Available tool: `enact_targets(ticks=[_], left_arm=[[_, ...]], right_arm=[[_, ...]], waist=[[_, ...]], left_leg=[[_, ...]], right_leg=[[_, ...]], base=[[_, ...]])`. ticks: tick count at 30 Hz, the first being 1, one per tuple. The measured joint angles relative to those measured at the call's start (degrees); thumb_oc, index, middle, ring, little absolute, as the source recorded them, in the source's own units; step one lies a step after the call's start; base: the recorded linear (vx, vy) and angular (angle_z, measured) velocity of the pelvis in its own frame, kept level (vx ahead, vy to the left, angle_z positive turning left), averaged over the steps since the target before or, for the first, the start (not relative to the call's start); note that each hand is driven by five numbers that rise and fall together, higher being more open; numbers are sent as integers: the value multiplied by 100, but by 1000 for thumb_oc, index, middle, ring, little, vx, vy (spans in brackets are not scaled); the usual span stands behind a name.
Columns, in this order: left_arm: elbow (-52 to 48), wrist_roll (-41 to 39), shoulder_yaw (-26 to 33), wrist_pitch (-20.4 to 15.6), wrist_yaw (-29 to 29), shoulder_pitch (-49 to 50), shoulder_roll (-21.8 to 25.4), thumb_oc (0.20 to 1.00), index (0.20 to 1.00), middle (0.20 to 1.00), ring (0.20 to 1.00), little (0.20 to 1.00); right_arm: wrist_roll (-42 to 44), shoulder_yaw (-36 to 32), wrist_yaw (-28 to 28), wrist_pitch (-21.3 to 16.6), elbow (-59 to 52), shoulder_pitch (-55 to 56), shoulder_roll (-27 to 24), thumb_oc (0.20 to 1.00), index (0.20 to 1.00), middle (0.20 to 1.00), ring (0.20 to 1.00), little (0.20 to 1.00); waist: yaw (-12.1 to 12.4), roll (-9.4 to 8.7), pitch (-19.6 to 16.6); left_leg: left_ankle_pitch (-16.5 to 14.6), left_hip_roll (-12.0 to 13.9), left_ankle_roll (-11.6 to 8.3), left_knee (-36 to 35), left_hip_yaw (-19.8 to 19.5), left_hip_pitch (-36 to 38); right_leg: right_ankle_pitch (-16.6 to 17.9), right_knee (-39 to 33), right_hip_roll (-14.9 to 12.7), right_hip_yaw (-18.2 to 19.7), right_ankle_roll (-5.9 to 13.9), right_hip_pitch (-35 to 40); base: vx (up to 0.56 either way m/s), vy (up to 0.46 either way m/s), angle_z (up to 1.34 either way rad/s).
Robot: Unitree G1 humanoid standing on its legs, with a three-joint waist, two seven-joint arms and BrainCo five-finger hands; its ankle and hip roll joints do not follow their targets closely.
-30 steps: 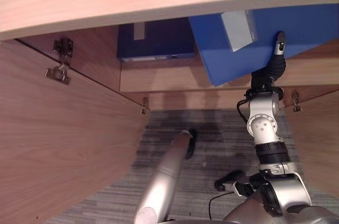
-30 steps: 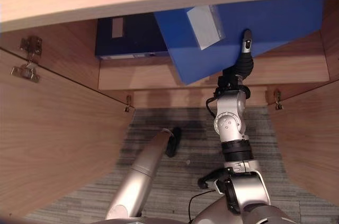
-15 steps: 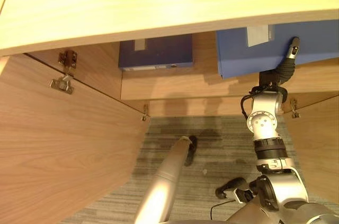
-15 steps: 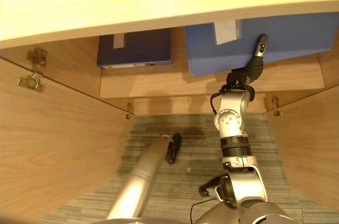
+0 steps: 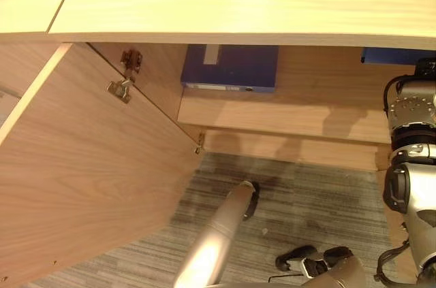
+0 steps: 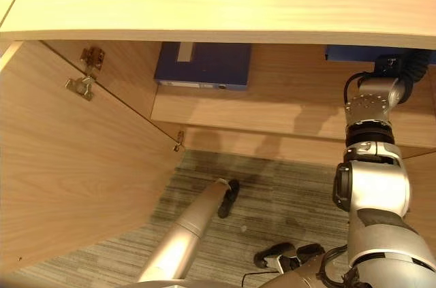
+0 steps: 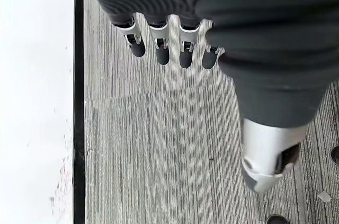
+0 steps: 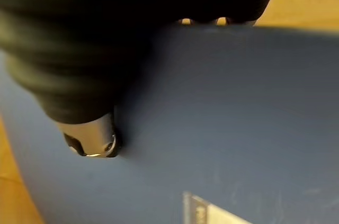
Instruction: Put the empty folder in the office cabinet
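Since a second ago the blue folder (image 8: 228, 128) has gone from tilted at the cabinet mouth to deep on the shelf (image 6: 286, 114) — right hand (image 8: 90, 139) against it, fingers hidden, grip unreadable — left hand (image 7: 169, 49) hanging relaxed.

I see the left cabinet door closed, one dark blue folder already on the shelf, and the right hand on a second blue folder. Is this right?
Not quite: the left cabinet door is open, swung outward, as the left eye view shows. The rest holds: a dark blue folder lies on the shelf, and the right hand is on the second blue folder.
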Motion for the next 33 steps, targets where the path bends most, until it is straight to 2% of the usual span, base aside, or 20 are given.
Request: enact_targets(ticks=[1,2,4,11,22,33], left_arm=[[-4,105,-34,6,3,-11,12,1000,1000,1000,1000,1000],[-4,105,-34,6,3,-11,12,1000,1000,1000,1000,1000],[-1,152,-57,47,5,-15,14,1000,1000,1000,1000,1000],[-5,220,-140,71,25,-94,4,1000,1000,1000,1000,1000],[1,222,-233,115,162,-605,-2,1000,1000,1000,1000,1000],[7,221,-224,121,347,-721,-3,1000,1000,1000,1000,1000]], right_arm=[[-2,122,-52,116,451,-150,-89,200,200,200,200,200],[-2,122,-52,116,451,-150,-89,200,200,200,200,200],[-34,198,-231,403,613,-217,-90,200,200,200,200,200],[-70,401,-353,613,655,-219,-46,200,200,200,200,200],[-40,198,-554,591,915,-259,431,200,200,200,200,200],[171,127,-608,156,791,-331,537,200,200,200,200,200]], waist=[[57,3,-5],[57,3,-5],[76,9,-3],[191,79,32],[159,279,170],[174,366,330]], left_leg=[[14,-5,-22,-14,-21,-25],[14,-5,-22,-14,-21,-25],[57,-24,-88,-56,-60,-105],[59,-76,-92,-15,-68,-145],[59,-108,-89,169,-61,-294],[59,-199,-89,199,-76,-393]], right_leg=[[-12,-3,-2,-54,1,7],[-12,-3,-2,-54,1,7],[-29,6,-36,-163,-4,-6],[-113,115,-123,-172,-1,-15],[-217,313,-217,-138,-51,-113],[-274,420,-341,-234,-76,-110]], base=[[8,-30,8],[3,-11,12],[0,-18,15],[-4,-14,5],[1,-5,2],[4,-2,5]])
